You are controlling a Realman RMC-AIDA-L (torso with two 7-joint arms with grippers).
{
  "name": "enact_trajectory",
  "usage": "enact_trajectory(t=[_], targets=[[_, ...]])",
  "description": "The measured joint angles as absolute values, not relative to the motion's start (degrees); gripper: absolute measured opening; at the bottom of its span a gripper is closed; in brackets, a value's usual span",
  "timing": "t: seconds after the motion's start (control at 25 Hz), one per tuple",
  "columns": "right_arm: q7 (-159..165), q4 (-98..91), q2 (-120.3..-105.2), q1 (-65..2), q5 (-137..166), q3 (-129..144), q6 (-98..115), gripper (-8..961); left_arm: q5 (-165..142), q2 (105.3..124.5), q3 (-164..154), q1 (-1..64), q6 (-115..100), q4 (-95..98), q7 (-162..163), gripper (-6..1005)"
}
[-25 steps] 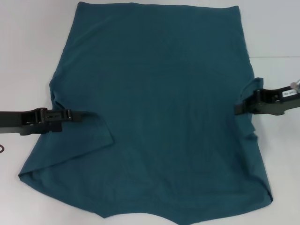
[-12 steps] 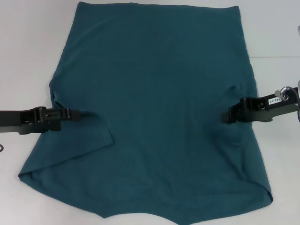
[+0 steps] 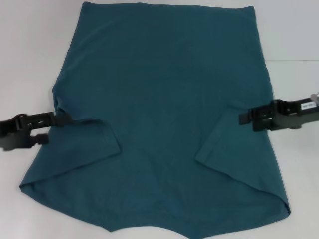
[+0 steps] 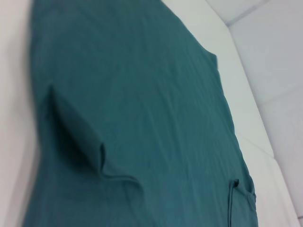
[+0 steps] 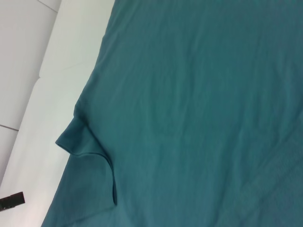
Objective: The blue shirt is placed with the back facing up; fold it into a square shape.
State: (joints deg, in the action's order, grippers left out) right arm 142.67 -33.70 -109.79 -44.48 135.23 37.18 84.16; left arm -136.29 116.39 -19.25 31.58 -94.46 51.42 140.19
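The blue shirt (image 3: 164, 94) lies spread flat on the white table, plain side up. Its left sleeve (image 3: 87, 144) is folded inward onto the body and lies loose. My left gripper (image 3: 67, 118) is at the shirt's left edge, a little outside that flap, open and holding nothing. The right sleeve (image 3: 234, 149) is also folded in, as a triangular flap. My right gripper (image 3: 241, 119) has its tip at the top of that flap. The left wrist view shows the folded left sleeve (image 4: 80, 137), and the right wrist view shows it too (image 5: 83, 142).
White table (image 3: 30, 59) surrounds the shirt on the left, right and far sides. The shirt's lower edge runs close to the near table edge. The left gripper's tip (image 5: 12, 201) shows on the table in the right wrist view.
The right gripper carried the right sleeve inward and the sleeve now lies as a flat flap. The left gripper drew back to the left, leaving the left sleeve folded on the shirt.
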Motion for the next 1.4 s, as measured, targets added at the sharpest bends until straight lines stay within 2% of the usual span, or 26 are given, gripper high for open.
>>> enact_trajectory(t=[0.28,0.48,1.4], targets=[[142.7,-34.0,-108.05,-42.8,134.9,36.8,86.3,705,-136.6,116.20,-18.7,26.7,-96.8,55.1,146.8,962],[142.7,-34.0,-107.88,-42.4,134.9,36.6,86.4,761,-139.2,116.34,-17.0,24.7,-97.1,55.5,147.6,962],[142.7,-34.0,-107.78,-42.0,134.9,35.7,85.7,763,-142.7,117.09,-16.7,23.4,-91.3,53.2,149.3,961]])
